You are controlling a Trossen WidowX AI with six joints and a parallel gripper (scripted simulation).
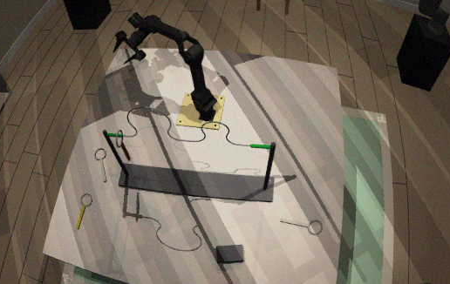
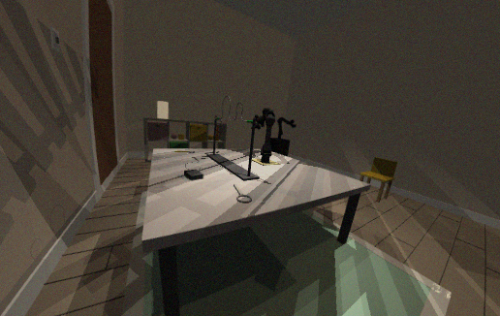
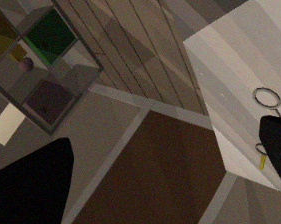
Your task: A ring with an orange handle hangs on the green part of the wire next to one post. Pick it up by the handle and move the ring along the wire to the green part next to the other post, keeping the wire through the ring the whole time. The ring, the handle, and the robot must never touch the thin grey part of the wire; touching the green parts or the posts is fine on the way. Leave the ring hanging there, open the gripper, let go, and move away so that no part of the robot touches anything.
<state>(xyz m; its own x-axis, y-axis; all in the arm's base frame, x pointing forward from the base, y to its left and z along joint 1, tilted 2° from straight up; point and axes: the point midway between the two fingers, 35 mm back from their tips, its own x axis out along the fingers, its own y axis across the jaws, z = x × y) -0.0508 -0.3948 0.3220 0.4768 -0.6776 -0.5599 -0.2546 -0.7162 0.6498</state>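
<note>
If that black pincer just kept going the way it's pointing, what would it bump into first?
Probably nothing on the table. The open pincer points out past the table's edge, away from the ring on the wire. The wrist view shows floorboards, a wall with a brown door and a shelf unit ahead; depth is unclear.

In the wrist view, one dark finger [image 3: 27, 203] is cut off by the frame's edge at 7 o'clock, the other [image 3: 279, 143] by the edge at 3 o'clock, where it covers part of a yellow-handled ring [image 3: 263, 160]. The shelf unit [image 3: 91, 78] at 10 o'clock runs out of frame, and its contents are too blurred to name. In the exterior view the ring [image 2: 218, 119] on the wire [image 2: 232, 104] is too small to make out. In the top view a dark box [image 1: 424, 52] at 2 o'clock carries a shape cut by the upper edge.
</note>
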